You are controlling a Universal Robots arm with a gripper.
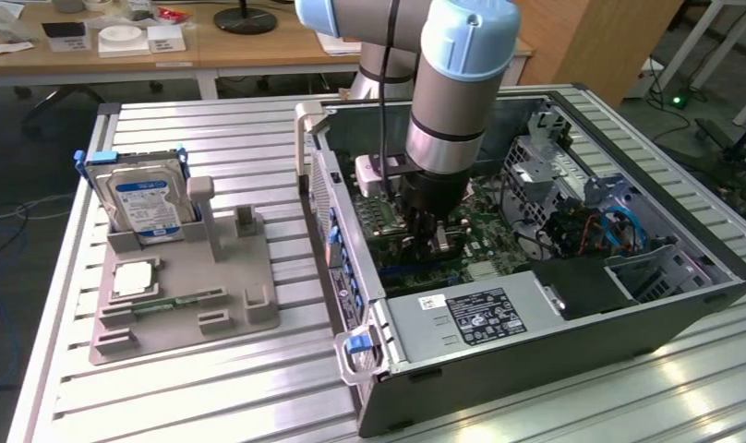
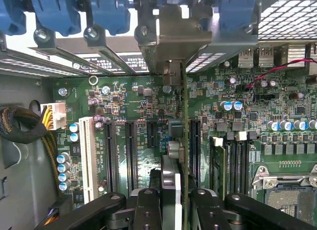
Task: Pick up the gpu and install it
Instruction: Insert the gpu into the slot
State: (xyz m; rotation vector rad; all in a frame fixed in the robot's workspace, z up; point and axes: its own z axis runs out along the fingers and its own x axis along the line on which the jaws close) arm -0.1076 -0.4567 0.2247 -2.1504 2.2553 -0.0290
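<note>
The gpu (image 2: 172,141) stands on edge between my fingers (image 2: 146,206), seen end-on as a thin green-and-black card. Its silver bracket (image 2: 173,39) reaches the rear slot openings of the case. My gripper (image 2: 171,202) is shut on the card, just above the motherboard (image 2: 124,98) and in line with the black expansion slots (image 2: 131,155). Whether the card's edge sits in a slot is hidden. In the exterior view my gripper (image 1: 427,233) reaches straight down into the open PC case (image 1: 668,277), over the middle of the board.
A grey fixture (image 1: 225,318) at the exterior view's left holds a silver hard drive (image 1: 145,198) with a blue label, a CPU (image 1: 139,275) and a memory stick (image 1: 176,302). The power supply (image 1: 472,318) fills the case's near corner. Cables (image 2: 25,126) run along one side of the board.
</note>
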